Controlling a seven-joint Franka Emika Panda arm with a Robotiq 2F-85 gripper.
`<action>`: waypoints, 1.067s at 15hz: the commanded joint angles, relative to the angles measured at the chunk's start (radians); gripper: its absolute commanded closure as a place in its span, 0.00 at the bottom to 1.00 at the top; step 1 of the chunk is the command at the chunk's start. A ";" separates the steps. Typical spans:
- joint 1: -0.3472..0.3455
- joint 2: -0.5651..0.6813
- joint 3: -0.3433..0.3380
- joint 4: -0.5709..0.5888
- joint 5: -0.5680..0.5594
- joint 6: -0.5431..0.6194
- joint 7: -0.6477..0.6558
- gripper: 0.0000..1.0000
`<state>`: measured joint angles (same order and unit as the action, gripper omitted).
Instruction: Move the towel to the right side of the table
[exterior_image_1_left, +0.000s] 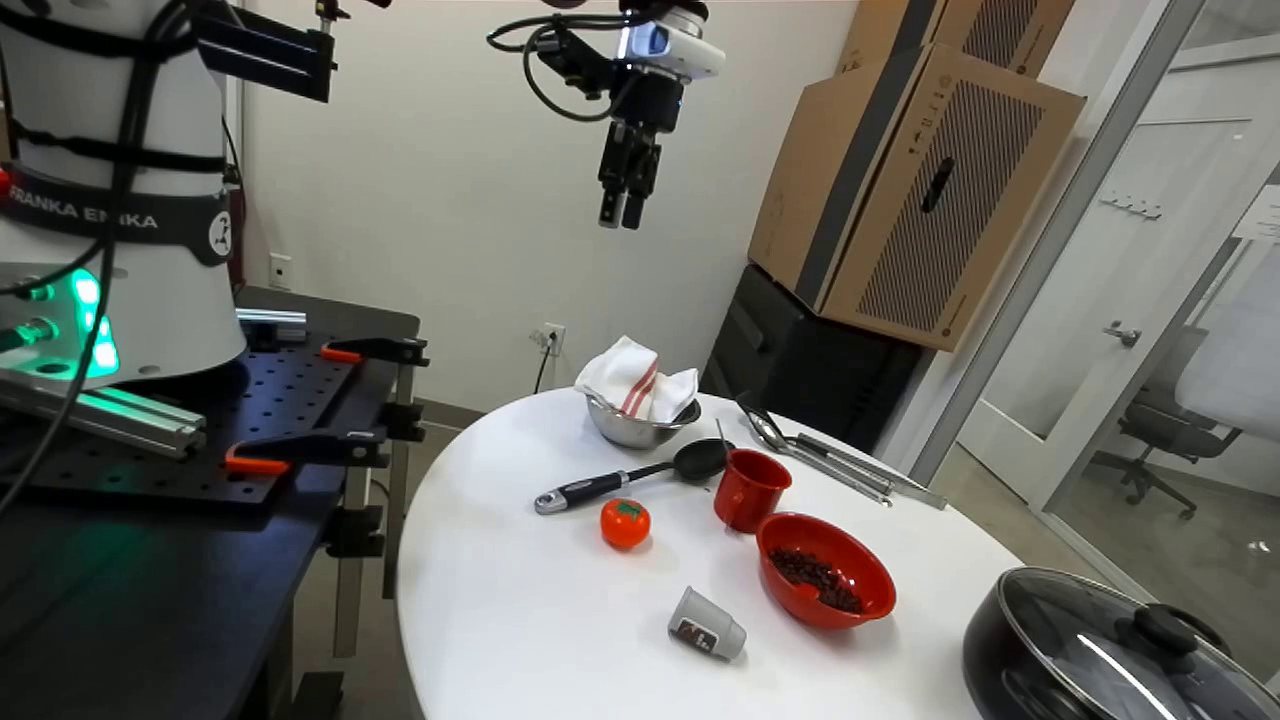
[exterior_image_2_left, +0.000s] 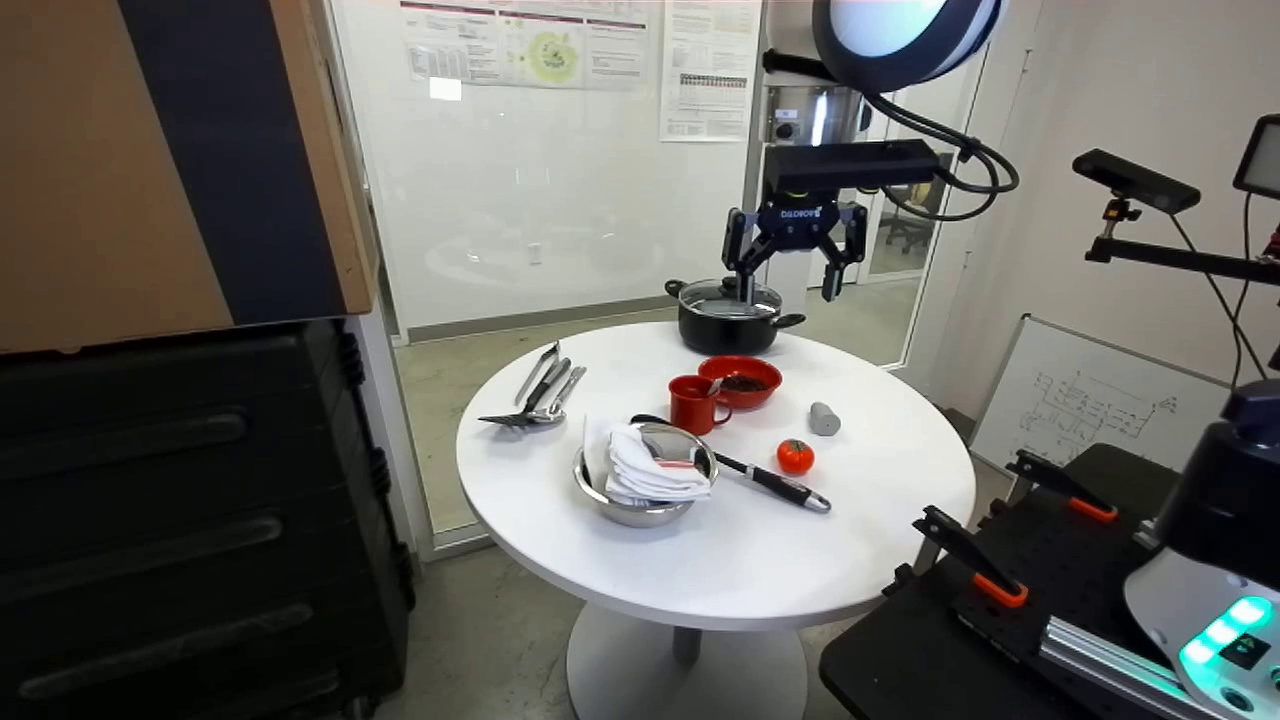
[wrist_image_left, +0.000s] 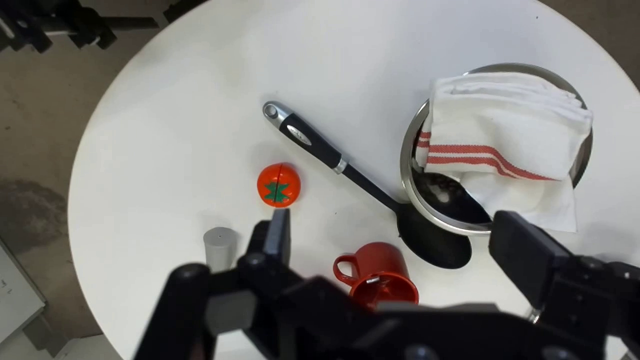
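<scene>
in an exterior view the folded white towel (exterior_image_2_left: 652, 470) sits in a metal bowl (exterior_image_2_left: 640, 516) at the near left of the round table (exterior_image_2_left: 800, 560), cloth rising above the rim. a black spoon (exterior_image_2_left: 775, 482) reaches from behind that bowl toward the near right, and a tomato (exterior_image_2_left: 795, 457) sits just beyond its handle; both lie between the towel and the right edge. beyond the spoon stands a red mug (exterior_image_2_left: 690, 405), then a red bowl (exterior_image_2_left: 752, 401) of dark bits (exterior_image_2_left: 742, 383), then a lidded black pot (exterior_image_2_left: 725, 330) near the far edge. utensils (exterior_image_2_left: 548, 385) lie near the left edge, and a grey cup (exterior_image_2_left: 824, 419) lies on its side right of the red bowl. the gripper (exterior_image_2_left: 788, 287) hangs well above the table, fingers (exterior_image_2_left: 832, 282) spread wide apart.

for room, bare tabletop runs from the tomato and spoon handle out to the right edge, with another strip along the near edge. the towel's bowl stands near the table's rim.
</scene>
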<state>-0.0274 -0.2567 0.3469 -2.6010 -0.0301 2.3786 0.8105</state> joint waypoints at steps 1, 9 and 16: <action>0.087 0.084 -0.053 0.026 0.015 -0.006 -0.138 0.00; 0.170 0.383 -0.058 0.183 -0.311 0.056 -0.227 0.00; 0.281 0.621 -0.160 0.391 -0.391 0.019 -0.377 0.00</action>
<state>0.2123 0.2895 0.2320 -2.3046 -0.4443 2.4253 0.5189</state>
